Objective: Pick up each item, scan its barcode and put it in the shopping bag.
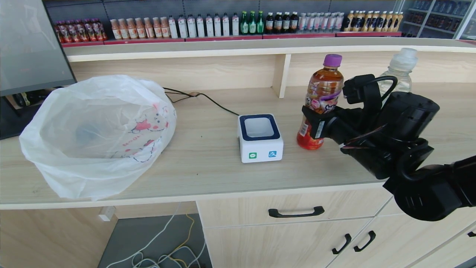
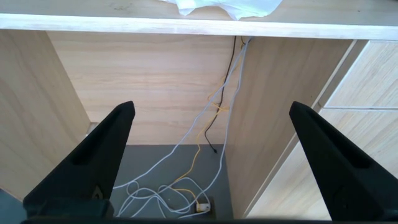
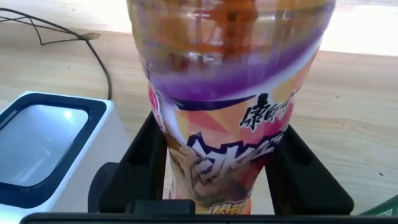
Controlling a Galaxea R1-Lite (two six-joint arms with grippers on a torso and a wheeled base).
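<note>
At the right side of the counter (image 1: 208,163), the right gripper (image 1: 315,124) is clamped on the lower body of the tea bottle (image 1: 324,91), one finger on each side of the label. In the right wrist view the two black fingers (image 3: 144,163) press against the bottle's printed wrap (image 3: 230,81) from both sides. The bottle is upright with its purple cap on (whether its base rests on the counter or sits just above it, I cannot tell).

Scanner (image 1: 259,137): a white box with a dark-framed window facing up, just beside the bottle, between it and the shopping bag (image 1: 96,130). A black cable (image 1: 208,98) runs across the counter behind it.

Shopping bag: thin white plastic, mouth open, on the left part of the counter, well apart from the bottle. A dark shape shows faintly through its wall; contents unclear.

Clear bottle (image 1: 399,70): upright at the back right, behind the right arm.

Left gripper (image 2: 211,111): fingers spread wide, holding nothing, below the counter's edge, facing the recess where loose cables (image 2: 174,186) lie on the floor.
</note>
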